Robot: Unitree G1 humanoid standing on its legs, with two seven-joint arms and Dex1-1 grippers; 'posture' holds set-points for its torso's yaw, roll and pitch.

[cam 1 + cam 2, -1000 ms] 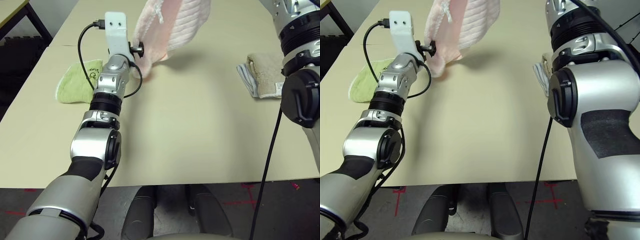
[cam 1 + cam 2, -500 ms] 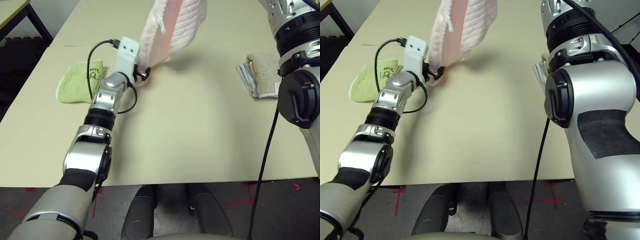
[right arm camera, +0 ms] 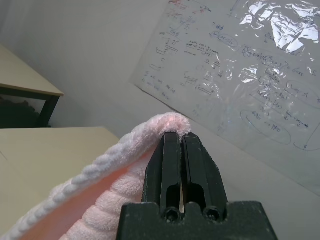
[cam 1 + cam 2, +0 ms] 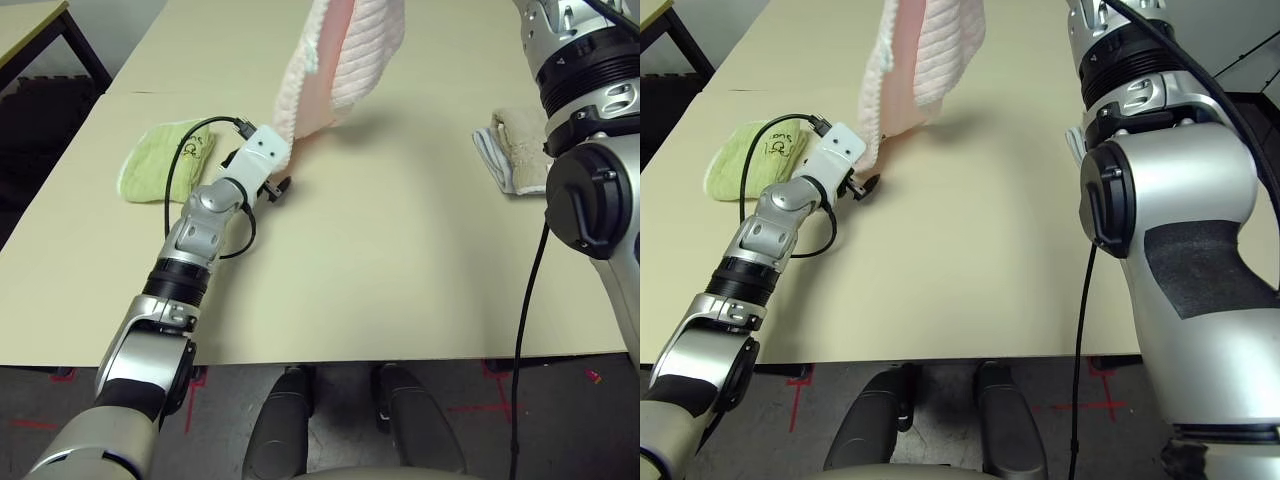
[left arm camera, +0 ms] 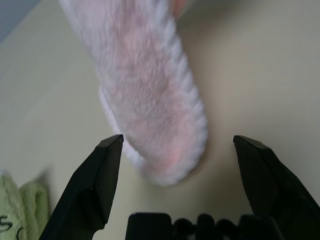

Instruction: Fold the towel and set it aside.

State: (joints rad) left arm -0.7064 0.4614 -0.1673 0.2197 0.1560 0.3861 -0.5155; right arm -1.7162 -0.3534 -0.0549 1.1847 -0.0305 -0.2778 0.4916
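The pale pink towel [image 4: 340,60] hangs from above over the far middle of the table, its lower end [image 5: 160,125] just off the tabletop. My right gripper [image 3: 180,142] is shut on the towel's upper edge, high above the table. My left gripper [image 5: 175,150] is open, low over the table just short of the towel's hanging end, with nothing between its black fingers [image 5: 97,175]. In the head views the left gripper [image 4: 282,188] sits below and slightly left of the towel's lower tip.
A lime-green folded towel [image 4: 165,160] lies at the far left of the table. A beige folded towel with a white edge [image 4: 515,145] lies at the right. A dark table frame [image 4: 60,50] stands beyond the left corner.
My left gripper drew back towards me, lower over the table. The towel's lower end now hangs slightly lower.
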